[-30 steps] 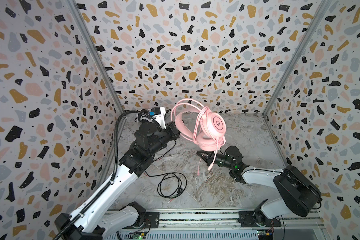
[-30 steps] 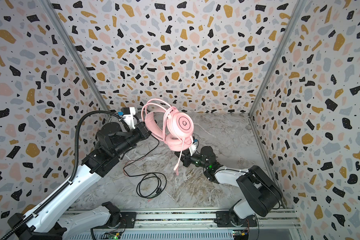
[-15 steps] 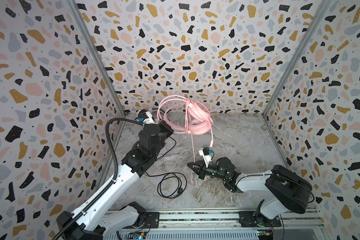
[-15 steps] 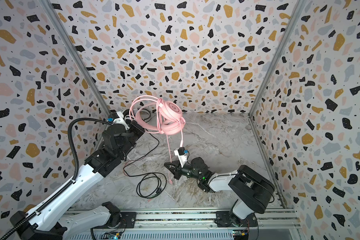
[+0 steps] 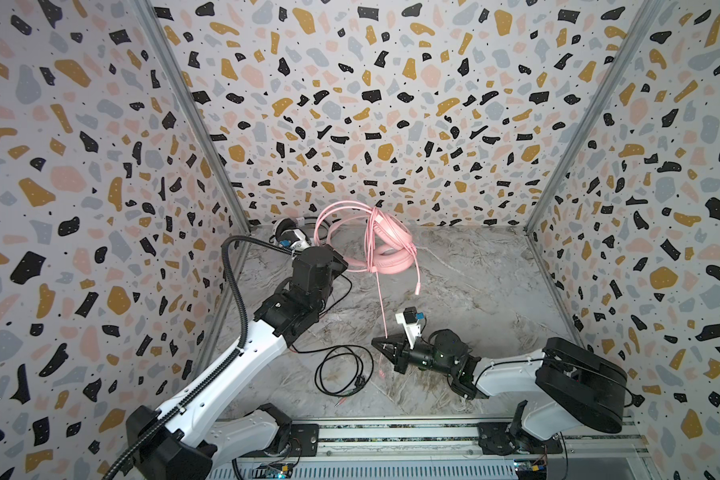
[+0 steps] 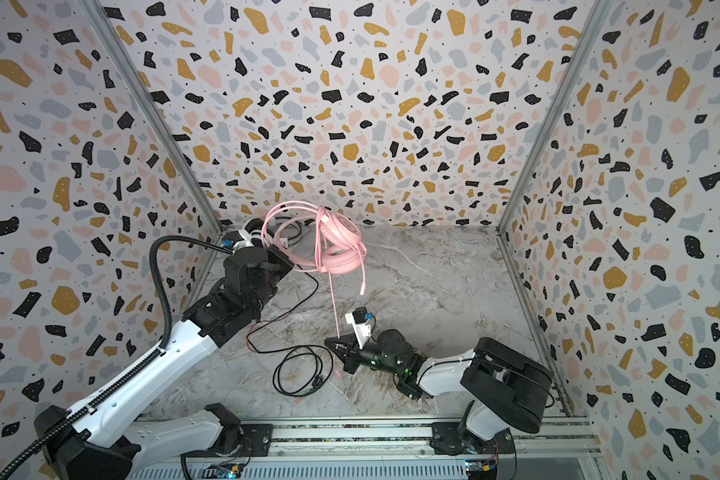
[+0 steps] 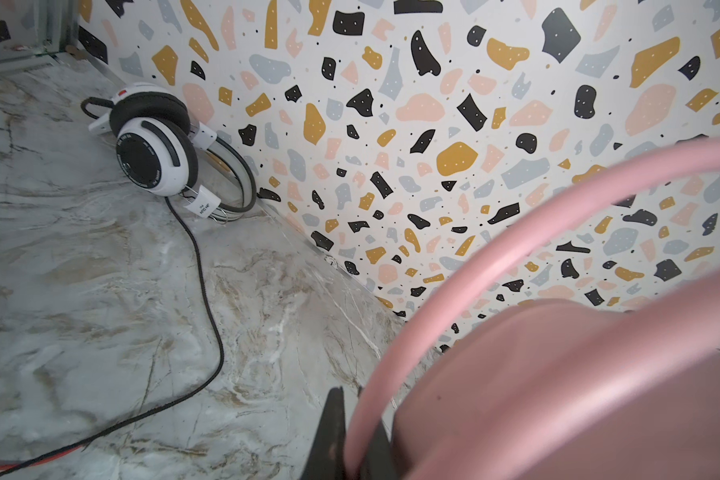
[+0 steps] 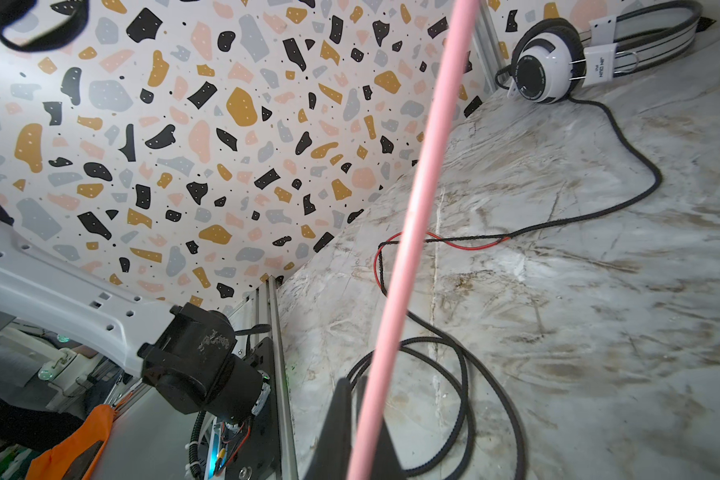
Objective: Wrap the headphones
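Though thin overhead, cable [image 8: 415,208] (pink) crosses wrist view.

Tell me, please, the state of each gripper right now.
Left gripper: closed, holding the pink headset by its headband.
Right gripper: closed, holding the pink cable.

1. A white tag [image 8: 600,62] on the white headset [image 8: 543,66] is showing dark letters, seemingly "JIN DUN". A smaller line beside them is too small to read.
2. In the left wrist view, that tag [image 7: 200,206] is showing the same print, turned and blurred.
3. Fine lettering is circling the earcup [image 7: 142,162], too small to read.
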